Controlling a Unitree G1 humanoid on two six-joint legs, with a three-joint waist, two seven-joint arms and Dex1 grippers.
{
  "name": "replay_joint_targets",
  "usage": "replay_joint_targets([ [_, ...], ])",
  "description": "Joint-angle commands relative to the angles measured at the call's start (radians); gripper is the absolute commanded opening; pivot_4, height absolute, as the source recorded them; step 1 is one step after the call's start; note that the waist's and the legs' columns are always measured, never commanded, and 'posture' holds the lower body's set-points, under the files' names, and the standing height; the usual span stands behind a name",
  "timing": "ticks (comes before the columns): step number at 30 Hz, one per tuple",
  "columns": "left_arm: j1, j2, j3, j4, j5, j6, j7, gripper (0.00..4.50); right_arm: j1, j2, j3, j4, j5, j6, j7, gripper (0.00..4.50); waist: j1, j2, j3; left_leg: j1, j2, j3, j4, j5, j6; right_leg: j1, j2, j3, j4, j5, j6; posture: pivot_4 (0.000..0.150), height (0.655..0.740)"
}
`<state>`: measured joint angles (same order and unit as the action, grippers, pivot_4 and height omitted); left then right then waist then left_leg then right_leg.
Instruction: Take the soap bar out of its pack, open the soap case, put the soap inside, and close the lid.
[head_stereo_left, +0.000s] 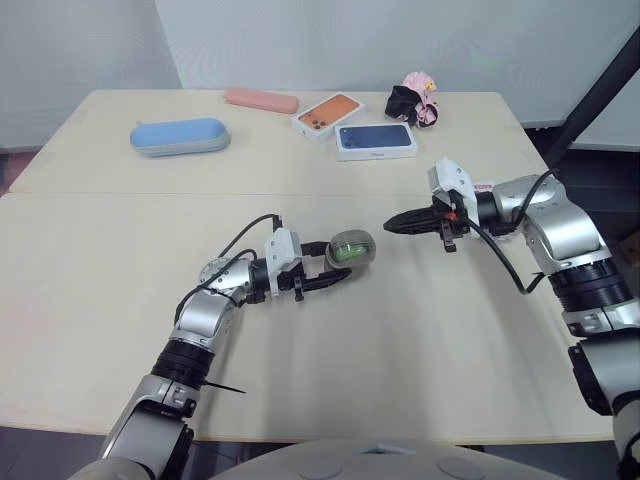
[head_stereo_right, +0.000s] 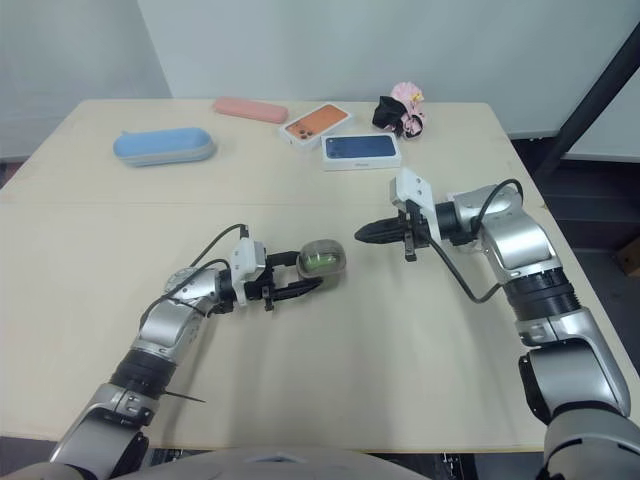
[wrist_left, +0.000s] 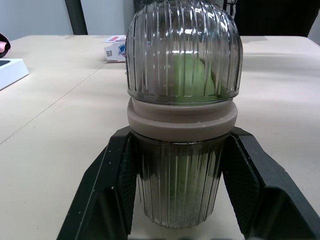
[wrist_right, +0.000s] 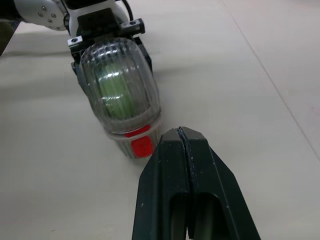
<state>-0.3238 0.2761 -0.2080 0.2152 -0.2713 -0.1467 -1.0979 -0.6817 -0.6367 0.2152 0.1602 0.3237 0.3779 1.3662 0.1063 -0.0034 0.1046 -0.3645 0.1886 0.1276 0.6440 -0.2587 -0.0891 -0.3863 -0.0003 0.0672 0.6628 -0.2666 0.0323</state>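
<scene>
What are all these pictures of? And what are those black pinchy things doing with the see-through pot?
This is a robot with two arms, seen through its own cameras. The two wide pictures come from its head, looking down at a table. The two close-ups come from its wrists. The black pinchers are its grippers, its hands. The left gripper holds a see-through soap case between its fingers; the green soap is inside and the case is closed. The right gripper is pinched shut and empty, pointing at the case, just short of it. Farther back lie a blue pouch, a pink pouch, an orange box, a dark blue box and a small pink-and-black thing.
</scene>
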Motion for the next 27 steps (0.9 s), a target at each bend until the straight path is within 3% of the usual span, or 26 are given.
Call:
replay_joint_targets([
  [1,-0.003,0.011,0.007,-0.017,-0.001,-0.006,0.002,1.90,0.015,-0.021,0.001,-0.022,-0.012,-0.032,0.029,0.02,0.000,0.000,0.000,0.000,0.000,0.000,0.000,0.000,0.000,0.000,0.000,0.000,0.000,0.000,0.000,0.150,0.7400],
  [27,0.004,0.013,0.002,-0.022,0.008,-0.007,0.012,1.90,0.055,0.006,-0.007,-0.135,0.026,0.033,0.020,0.02,0.000,0.000,0.000,0.000,0.000,0.000,0.000,0.000,0.000,0.000,0.000,0.000,-0.001,0.000,0.000,0.150,0.7400],
])
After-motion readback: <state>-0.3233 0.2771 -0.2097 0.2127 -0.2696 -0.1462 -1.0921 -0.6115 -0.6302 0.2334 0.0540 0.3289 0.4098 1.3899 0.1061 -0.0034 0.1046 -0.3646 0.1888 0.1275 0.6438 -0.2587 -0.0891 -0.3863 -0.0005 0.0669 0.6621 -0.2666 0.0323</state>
